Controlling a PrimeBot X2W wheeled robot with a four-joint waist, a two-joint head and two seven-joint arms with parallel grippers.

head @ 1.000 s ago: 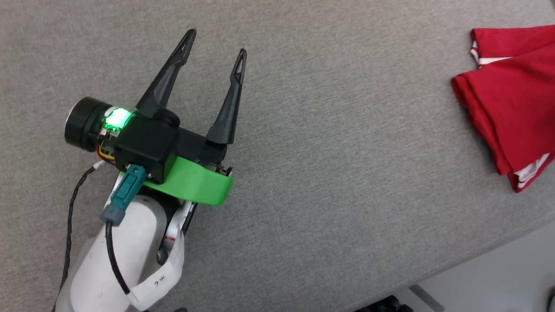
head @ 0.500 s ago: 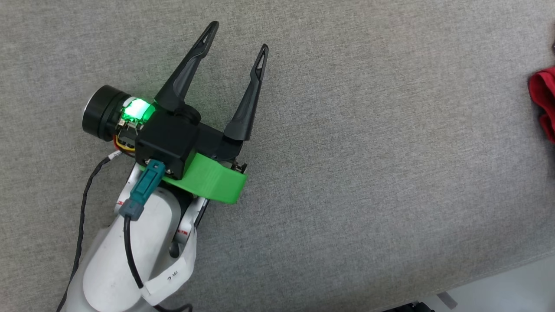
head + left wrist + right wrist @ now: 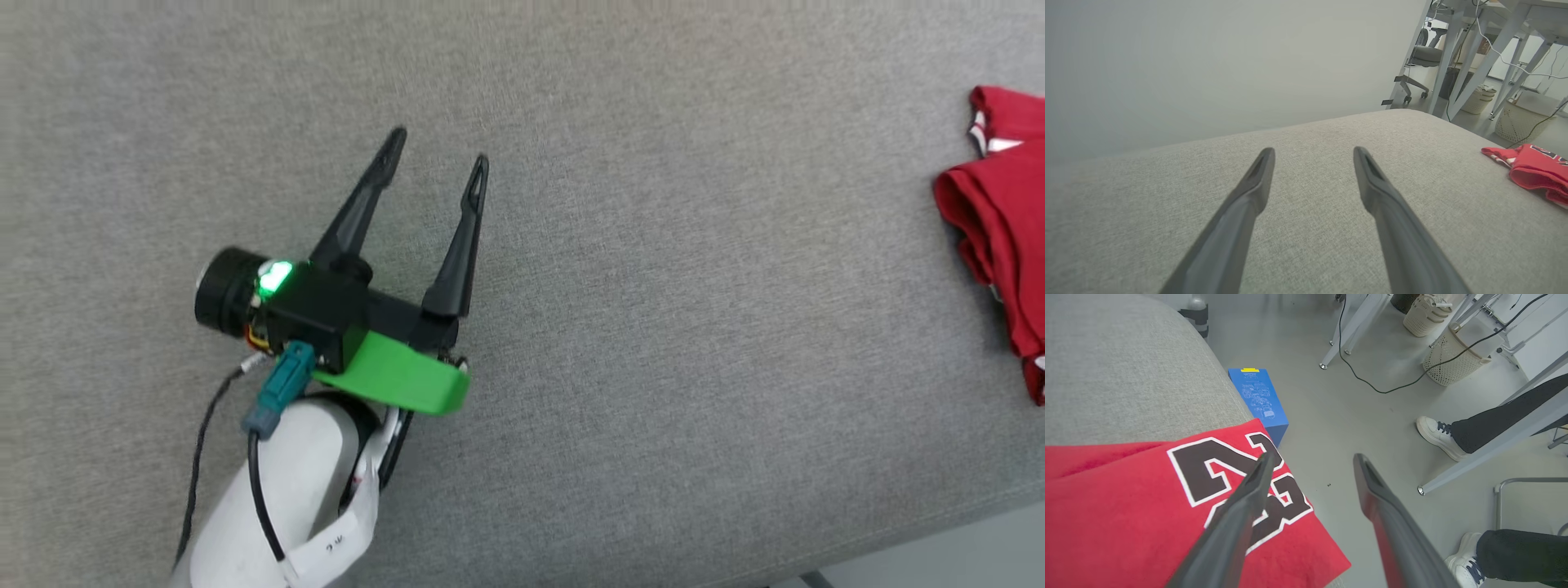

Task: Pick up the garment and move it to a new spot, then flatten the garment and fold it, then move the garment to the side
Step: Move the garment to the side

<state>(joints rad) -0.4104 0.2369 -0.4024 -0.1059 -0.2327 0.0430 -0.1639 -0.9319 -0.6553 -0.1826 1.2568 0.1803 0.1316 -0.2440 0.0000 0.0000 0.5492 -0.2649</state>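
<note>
Left gripper [image 3: 438, 149] hovers over bare grey cloth in the middle of the counter [image 3: 653, 367], fingers spread wide, nothing between them. It looks parked clear of the work. Over on the right, the garment [image 3: 1000, 220] lies in a folded red bundle at the counter's right-hand end, well apart from that left arm, which is about where you'd want it once it has been moved aside. From the right wrist, the right gripper [image 3: 1313, 456] has its fingers wide apart too, holding nothing. One finger crosses the black numerals and the other hangs over the floor beyond the edge. My read is that the jersey is set down and let go.

Now the murky bits. The head view cuts the bundle off at the frame's right edge, so its full outline is lost. Whether that near finger touches the cloth, I can't tell. The lettering is plain to see on top. A blue box [image 3: 1259, 402] stands just beside the counter, and a person's shoes [image 3: 1435, 430] and trouser legs are cut off.
</note>
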